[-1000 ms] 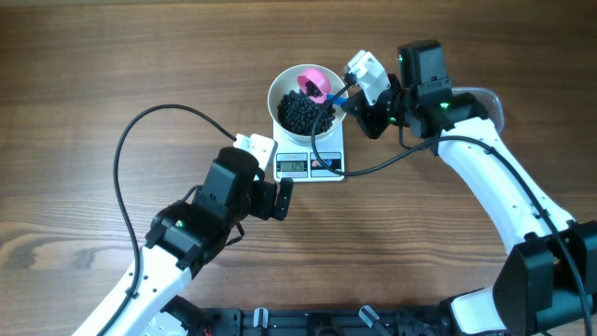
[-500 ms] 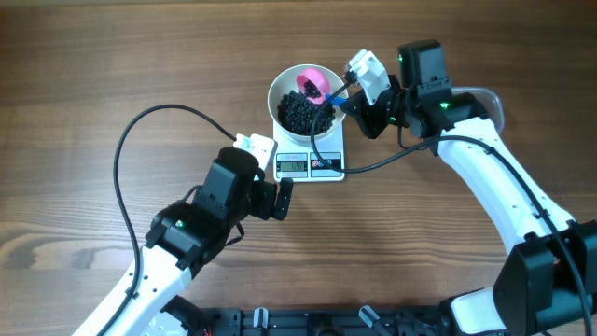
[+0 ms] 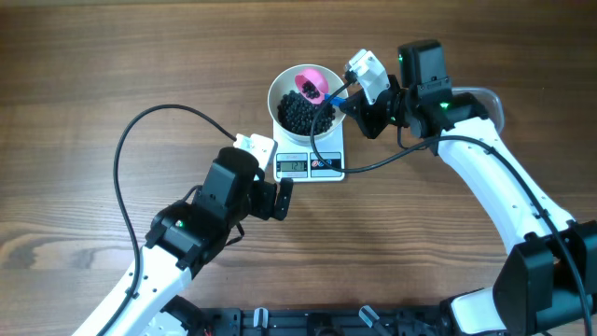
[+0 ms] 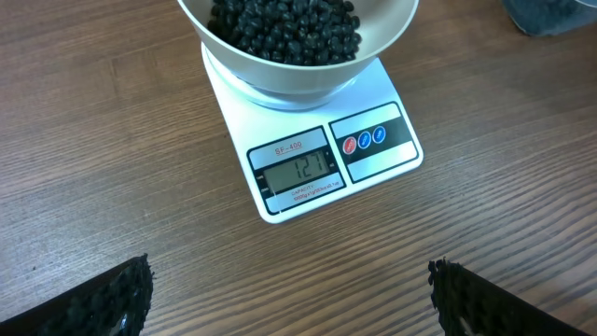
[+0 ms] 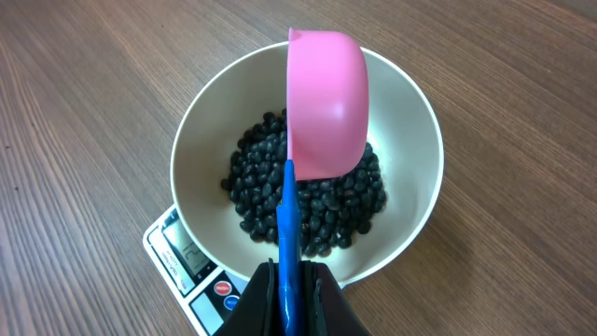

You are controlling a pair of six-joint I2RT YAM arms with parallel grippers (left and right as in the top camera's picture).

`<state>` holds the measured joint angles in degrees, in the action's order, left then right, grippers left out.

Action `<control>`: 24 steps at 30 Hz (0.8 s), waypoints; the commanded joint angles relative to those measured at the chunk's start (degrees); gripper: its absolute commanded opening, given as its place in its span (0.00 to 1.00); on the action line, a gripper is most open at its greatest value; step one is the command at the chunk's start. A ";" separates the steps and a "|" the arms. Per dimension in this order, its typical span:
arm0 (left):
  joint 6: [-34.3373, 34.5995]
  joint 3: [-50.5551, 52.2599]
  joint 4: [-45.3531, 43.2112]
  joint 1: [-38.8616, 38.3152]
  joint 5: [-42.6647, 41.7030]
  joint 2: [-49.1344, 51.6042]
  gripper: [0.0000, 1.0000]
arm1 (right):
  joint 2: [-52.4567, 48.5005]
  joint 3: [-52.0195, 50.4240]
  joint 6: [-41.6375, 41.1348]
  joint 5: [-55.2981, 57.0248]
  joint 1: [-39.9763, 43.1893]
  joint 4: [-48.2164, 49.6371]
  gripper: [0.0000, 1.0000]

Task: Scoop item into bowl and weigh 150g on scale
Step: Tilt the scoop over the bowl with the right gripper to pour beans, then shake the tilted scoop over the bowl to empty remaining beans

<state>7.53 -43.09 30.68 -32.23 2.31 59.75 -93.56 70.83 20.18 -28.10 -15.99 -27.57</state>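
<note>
**Right hand on scoop above bowl; scale showing 127**

Nearest me, my left hand (image 4: 291, 301) is standing wide apart. Its two dark ridged fingertips (image 4: 112, 301) are sitting at the lower corners of the wrist view, with only bare wooden tabletop (image 3: 93, 56) between them. It is gripping nothing. From overhead it is hanging just beside the display end of the scale (image 4: 298, 126), close but not touching. A black cable (image 3: 121, 159) is looping over the wood out to my left.

Next out, the scale is lying flat on the tabletop, its grey display (image 4: 298, 171) facing my left wrist and reading 127.

The white bowl (image 5: 415, 140) is sitting on the scale, covering most of the platform and leaving only the display strip showing. The black beans (image 5: 322, 215) are lying heaped in the bottom of the bowl, with the glossy wall bare above them.

Over the beans, the pink scoop (image 5: 325, 103) is hanging inside the bowl's outline, toward the rim away from the display. Its rounded back is facing my right wrist camera. From overhead a few dark beans are showing in its cup.

My right hand (image 5: 289, 291) is clamping tight on the scoop's blue handle, which is running straight out from between the fingers.

Beyond, by my right arm, the rim of a clear tub (image 3: 494, 101) is peeking out; I cannot tell what it is holding.
</note>
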 commanded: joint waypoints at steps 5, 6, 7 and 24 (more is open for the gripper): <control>-1.11 0.13 -0.02 0.26 0.76 0.07 1.00 | -0.74 0.02 -0.63 -1.53 -0.17 0.28 0.04; -1.11 0.13 -0.02 0.26 0.76 0.07 1.00 | -0.74 0.02 -0.66 -1.51 -0.17 0.39 0.04; -1.11 0.13 -0.02 0.26 0.76 0.07 1.00 | -0.74 0.02 -0.68 -1.46 -0.17 0.57 0.04; -1.11 0.13 0.00 0.26 0.76 0.07 1.00 | -0.74 0.02 -1.38 1.92 -0.87 -0.28 0.04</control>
<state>7.53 -43.09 30.70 -32.23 2.31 59.75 -93.56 70.81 21.93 -26.81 -16.73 -28.58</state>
